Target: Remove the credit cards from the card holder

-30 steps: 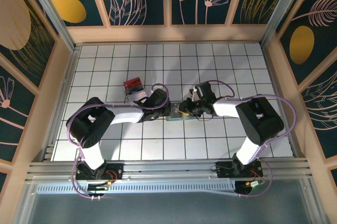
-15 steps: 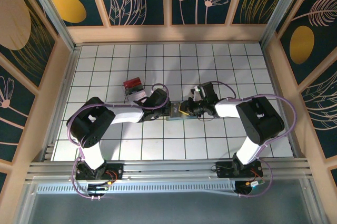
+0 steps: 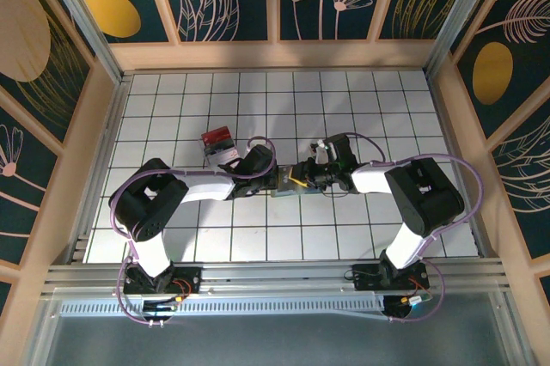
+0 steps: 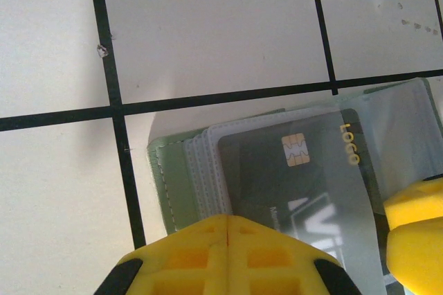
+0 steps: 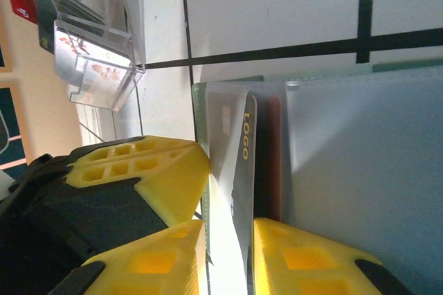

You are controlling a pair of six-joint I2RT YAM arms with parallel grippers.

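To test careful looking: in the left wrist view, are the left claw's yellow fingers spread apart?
No, the left claw has both fingers meeting along one seam.

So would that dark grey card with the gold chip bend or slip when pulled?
Probably stiff: the dark grey plastic card with the gold chip keeps straight edges. Likely slippery, as its face looks glossy. Being thin, it seems light, though the clear plastic sleeves may drag on it.

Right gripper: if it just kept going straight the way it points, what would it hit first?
Probably the card holder: the right gripper straddles a dark card with its jaws and points into the holder's sleeves. The shut left gripper sits just beside that line; depth is unclear.
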